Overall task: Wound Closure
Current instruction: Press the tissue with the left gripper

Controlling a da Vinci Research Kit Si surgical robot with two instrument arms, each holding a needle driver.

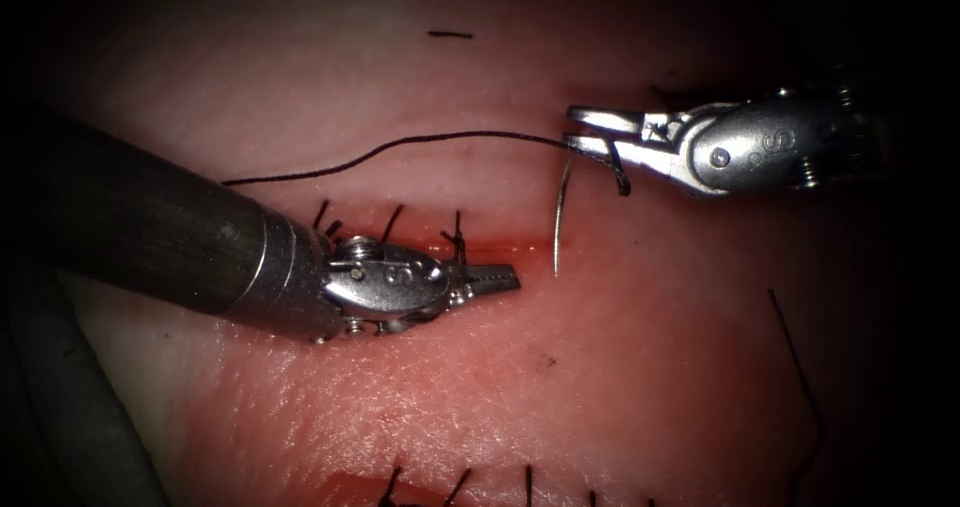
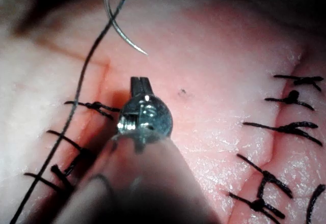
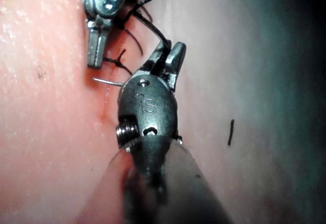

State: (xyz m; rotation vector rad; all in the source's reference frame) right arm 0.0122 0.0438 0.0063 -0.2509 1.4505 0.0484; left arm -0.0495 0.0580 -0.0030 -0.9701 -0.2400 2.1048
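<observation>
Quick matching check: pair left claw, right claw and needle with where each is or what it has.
1 left claw
2 right claw
3 needle

A thread crosses it
B shut, empty, beside the stitches
C hangs below the right claw, tip at the cut; whether it is in the tissue can't be told

Pairs: 1-B, 2-A, 3-C

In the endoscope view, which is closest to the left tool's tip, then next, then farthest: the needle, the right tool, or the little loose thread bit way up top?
From the left tool:
1. The needle, just right of the tip, its point down at the cut.
2. The right tool, up and right, the thread draped across it.
3. The loose thread bit, far up on the tissue.
</observation>
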